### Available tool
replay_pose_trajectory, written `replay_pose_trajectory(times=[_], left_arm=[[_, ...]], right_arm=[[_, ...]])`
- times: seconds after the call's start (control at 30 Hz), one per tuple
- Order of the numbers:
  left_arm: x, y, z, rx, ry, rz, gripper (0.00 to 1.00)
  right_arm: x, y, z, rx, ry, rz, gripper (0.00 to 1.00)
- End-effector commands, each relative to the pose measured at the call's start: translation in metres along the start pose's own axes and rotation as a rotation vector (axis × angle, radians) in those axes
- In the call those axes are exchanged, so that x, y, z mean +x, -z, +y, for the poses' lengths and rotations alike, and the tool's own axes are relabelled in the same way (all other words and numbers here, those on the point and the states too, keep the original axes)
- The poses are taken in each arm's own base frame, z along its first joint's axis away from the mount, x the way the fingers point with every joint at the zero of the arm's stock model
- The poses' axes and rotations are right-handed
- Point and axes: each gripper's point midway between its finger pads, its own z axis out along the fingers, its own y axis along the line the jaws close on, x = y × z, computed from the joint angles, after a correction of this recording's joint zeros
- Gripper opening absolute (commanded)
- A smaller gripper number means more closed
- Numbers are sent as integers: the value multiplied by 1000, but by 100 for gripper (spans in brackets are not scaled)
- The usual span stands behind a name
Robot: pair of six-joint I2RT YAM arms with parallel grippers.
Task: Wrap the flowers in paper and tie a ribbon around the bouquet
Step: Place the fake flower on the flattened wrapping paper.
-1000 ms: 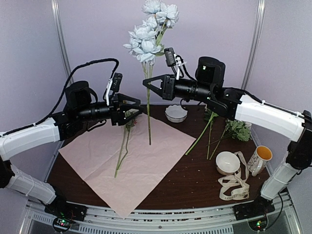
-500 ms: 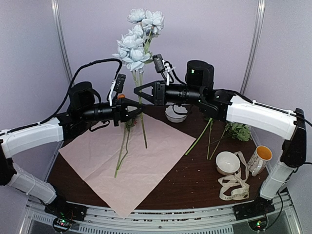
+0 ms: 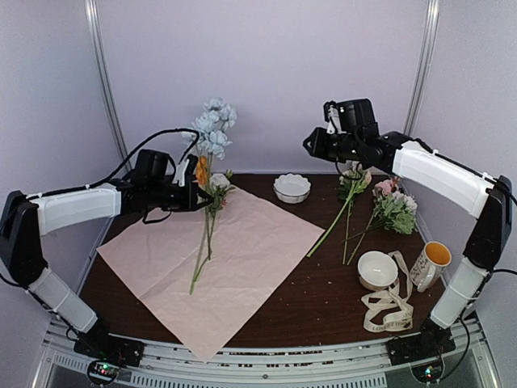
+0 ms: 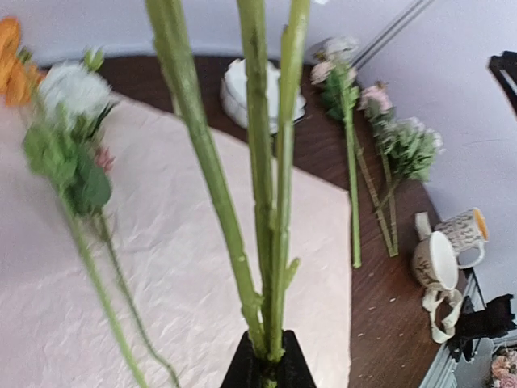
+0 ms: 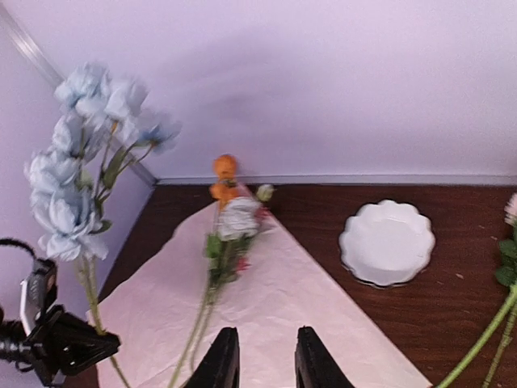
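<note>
left gripper (image 4: 266, 357): shut tight on the blue flower stems (image 4: 260, 162), blooms up over the pink paper (image 3: 242, 267) | risk: tall bunch may tip or slip, pinched only low down | right gripper (image 5: 262, 360): a little apart, holding nothing

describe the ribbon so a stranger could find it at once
On the dark brown table, look to the near right corner, beside the round white bowl and the patterned mug. The cream fabric ribbon lies there in loose loops, the only flat, limp band.
</note>
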Motion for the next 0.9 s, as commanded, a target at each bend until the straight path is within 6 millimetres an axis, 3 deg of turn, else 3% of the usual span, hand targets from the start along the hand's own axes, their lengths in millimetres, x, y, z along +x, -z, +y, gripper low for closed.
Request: replay_pose_trajectory(times=[0.0, 0.17, 0.3, 0.37, 0.5, 0.57, 0.87], left_arm=[[39, -10, 49, -178, 69, 135, 0], [67, -18, 87, -307, 75, 229, 0], [81, -23, 100, -336, 109, 243, 11], [84, -26, 103, -331, 129, 243, 17], [85, -28, 101, -318, 155, 230, 46], [81, -24, 99, -324, 151, 217, 55], [64, -1, 96, -376, 75, 179, 60]], right_arm=[[26, 3, -131, 411, -156, 73, 28], [55, -15, -222, 567, -328, 125, 30], [69, -31, -274, 676, -405, 169, 33], [74, -39, -290, 725, -411, 205, 40], [88, -47, -313, 813, -414, 286, 48], [95, -51, -319, 825, -428, 305, 48], [110, -73, -332, 802, -473, 354, 38]])
